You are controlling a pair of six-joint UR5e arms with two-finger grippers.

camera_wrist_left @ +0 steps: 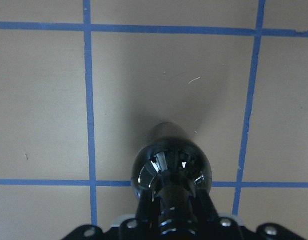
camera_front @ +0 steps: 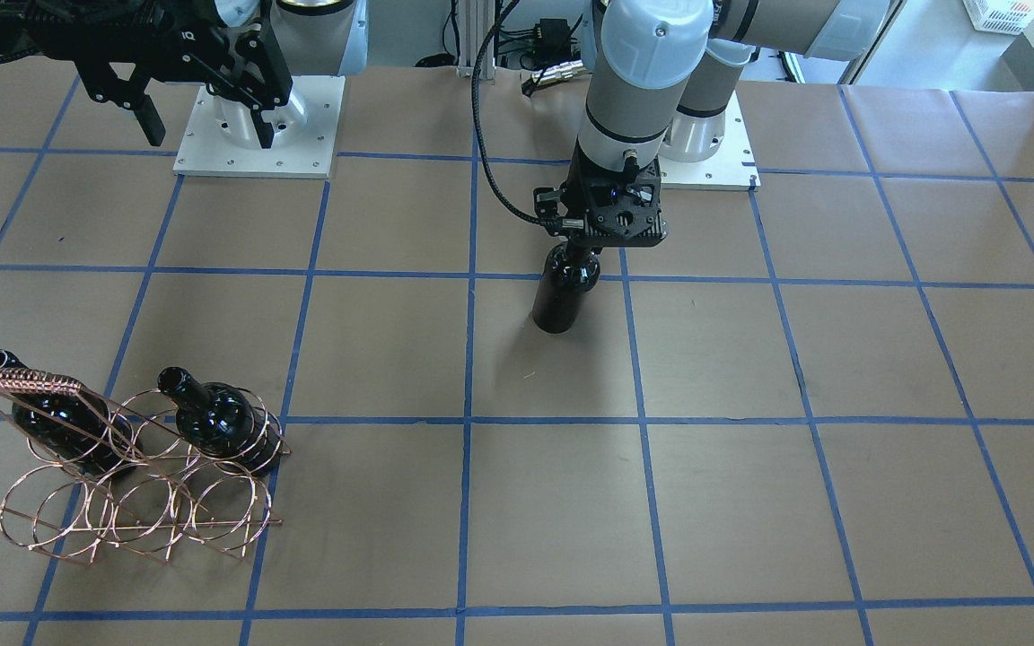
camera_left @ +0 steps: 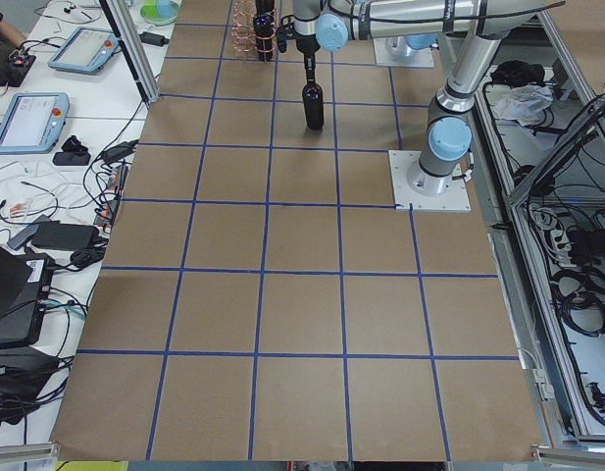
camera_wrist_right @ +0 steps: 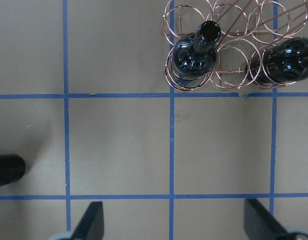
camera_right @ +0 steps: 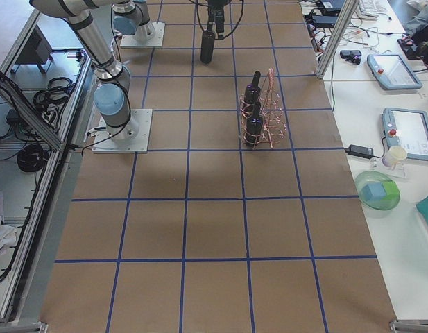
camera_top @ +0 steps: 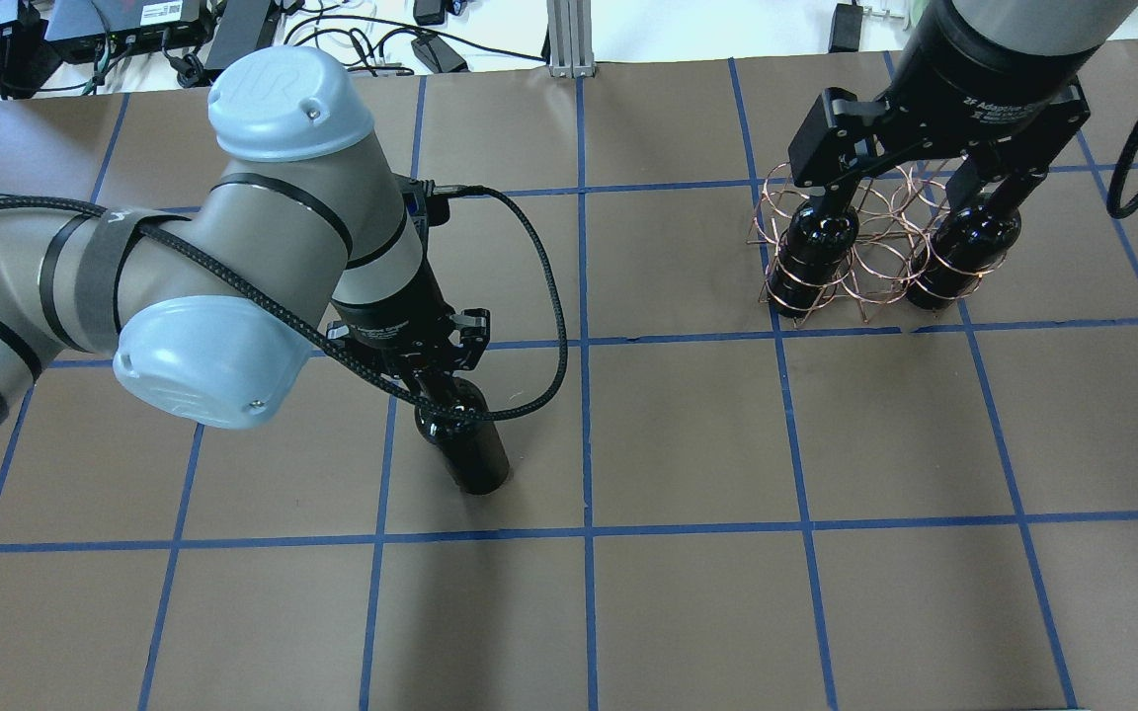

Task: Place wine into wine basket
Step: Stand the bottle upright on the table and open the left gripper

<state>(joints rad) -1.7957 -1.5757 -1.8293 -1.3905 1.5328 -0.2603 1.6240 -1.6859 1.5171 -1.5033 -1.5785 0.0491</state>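
My left gripper (camera_top: pixel 438 378) is shut on the neck of a glossy black wine bottle (camera_top: pixel 467 449), held upright at the left-middle of the table; the same bottle shows in the front view (camera_front: pixel 562 294) and in the left wrist view (camera_wrist_left: pixel 171 162). I cannot tell whether its base touches the table. The copper wire wine basket (camera_top: pixel 870 267) stands at the far right and holds two similar bottles (camera_top: pixel 814 252) (camera_top: pixel 969 247) in its end rings. My right gripper (camera_top: pixel 915 193) is open and empty, high above the basket (camera_wrist_right: pixel 228 75).
The brown paper table (camera_front: pixel 571 502) carries a blue tape grid. White arm base plates (camera_front: pixel 257 148) sit on the robot's side. A black cable (camera_top: pixel 544 286) loops off the left wrist. Side benches hold tablets (camera_right: pixel 390 69) and a green bowl (camera_right: pixel 377 192).
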